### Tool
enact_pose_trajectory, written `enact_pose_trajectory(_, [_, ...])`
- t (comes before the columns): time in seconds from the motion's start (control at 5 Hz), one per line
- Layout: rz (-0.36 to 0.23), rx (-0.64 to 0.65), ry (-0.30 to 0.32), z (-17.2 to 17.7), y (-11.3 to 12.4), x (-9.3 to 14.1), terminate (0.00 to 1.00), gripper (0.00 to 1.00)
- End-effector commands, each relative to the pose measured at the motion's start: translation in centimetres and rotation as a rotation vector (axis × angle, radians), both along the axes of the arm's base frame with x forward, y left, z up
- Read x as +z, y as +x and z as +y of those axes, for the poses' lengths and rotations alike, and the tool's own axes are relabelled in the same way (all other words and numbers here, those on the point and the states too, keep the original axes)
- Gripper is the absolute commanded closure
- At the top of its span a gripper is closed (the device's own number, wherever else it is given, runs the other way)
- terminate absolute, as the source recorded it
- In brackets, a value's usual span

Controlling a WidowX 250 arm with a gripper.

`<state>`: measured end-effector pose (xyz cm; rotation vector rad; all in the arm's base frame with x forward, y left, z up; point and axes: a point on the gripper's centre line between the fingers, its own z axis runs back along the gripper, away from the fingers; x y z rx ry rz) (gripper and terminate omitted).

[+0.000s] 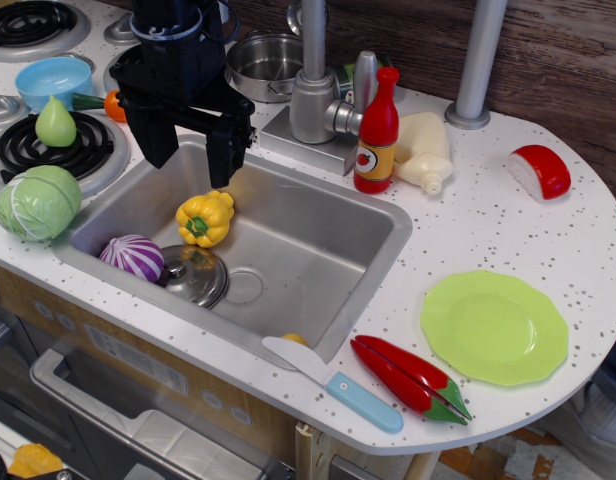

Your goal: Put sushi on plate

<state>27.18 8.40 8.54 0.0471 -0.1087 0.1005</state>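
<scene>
The sushi (540, 171), a small rounded piece with a glossy red top and white base, lies on the white counter at the far right. The lime-green plate (495, 327) sits flat on the counter in front of it, near the front right edge, and holds nothing. My black gripper (189, 150) hangs over the back left corner of the sink, far left of both. Its two fingers point down and stand apart, open and empty.
A steel sink (318, 240) holds a yellow pepper (205, 217), a purple onion (132, 256) and a pot lid (192, 274). A red bottle (376, 133), a cream bottle (425, 150) and the faucet (313, 90) stand behind it. A red chili (410, 378) and a knife (333, 384) lie at the front.
</scene>
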Motion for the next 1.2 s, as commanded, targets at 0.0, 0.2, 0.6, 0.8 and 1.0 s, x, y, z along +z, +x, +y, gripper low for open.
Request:
enact_pose_trajectory(0.0, [0.000, 0.000, 0.000, 0.0, 0.0, 0.0, 0.00, 0.00])
enact_pose_trajectory(0.2, [-0.013, 0.191, 0.014, -3.4, 1.9, 0.2, 0.00, 0.00])
enact_pose_trajectory(0.6, [-0.048, 0.439, -0.054, -12.2, 7.0, 1.2, 0.00, 0.00])
enact_pose_trajectory(0.8, [-0.085, 0.503, -0.098, -16.0, 9.5, 0.9, 0.00, 0.00])
enact_pose_trajectory(1.0, [-0.100, 0.492, -0.162, -17.6, 11.9, 1.3, 0.00, 0.00])
